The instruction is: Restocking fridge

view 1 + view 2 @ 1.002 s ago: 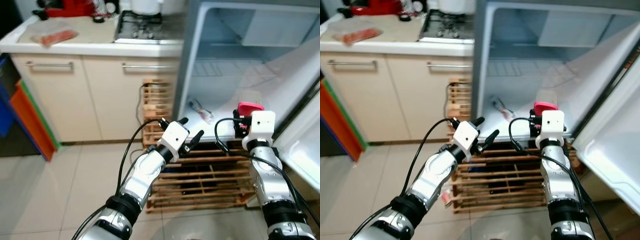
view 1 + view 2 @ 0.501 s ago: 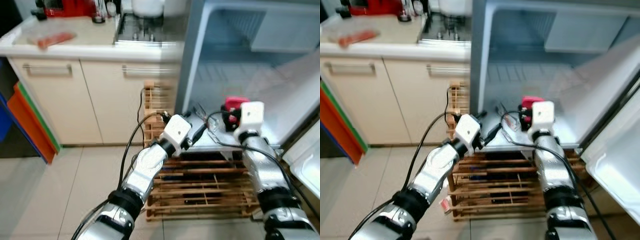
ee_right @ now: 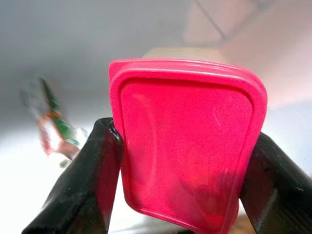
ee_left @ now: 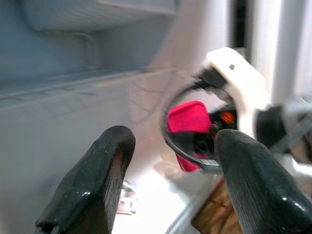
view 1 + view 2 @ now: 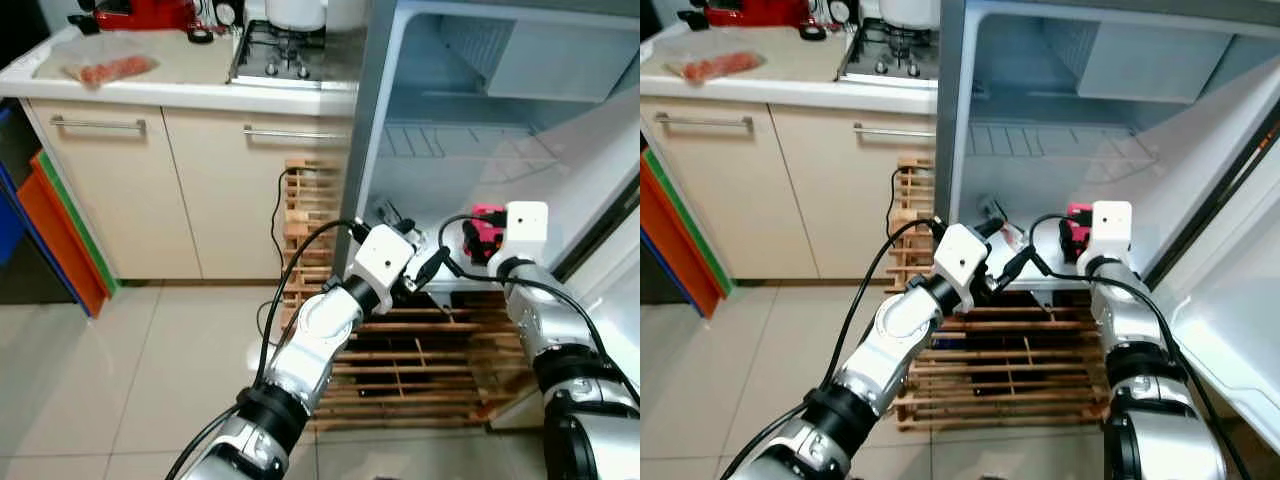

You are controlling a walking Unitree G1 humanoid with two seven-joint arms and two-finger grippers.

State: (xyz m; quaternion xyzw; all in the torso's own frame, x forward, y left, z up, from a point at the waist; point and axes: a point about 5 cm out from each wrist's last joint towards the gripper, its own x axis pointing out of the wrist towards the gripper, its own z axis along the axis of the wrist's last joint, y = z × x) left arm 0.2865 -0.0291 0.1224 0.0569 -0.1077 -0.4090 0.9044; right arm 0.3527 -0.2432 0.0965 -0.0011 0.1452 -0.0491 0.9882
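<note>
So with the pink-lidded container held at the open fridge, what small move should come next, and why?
Probably ease the right pincer forward and lower the pink-lidded container onto the fridge floor: it is gripped between both fingers at the fridge's front edge, and the packet lies off to one side.

Hidden, cropped and blurred parts

The pink-lidded container [image 3: 187, 141] hides its own body behind its lid, while a blurred packet [image 3: 54, 127] on the fridge floor stays unreadable. The fridge door [image 5: 612, 290] is cut off by the frame edge.
</note>
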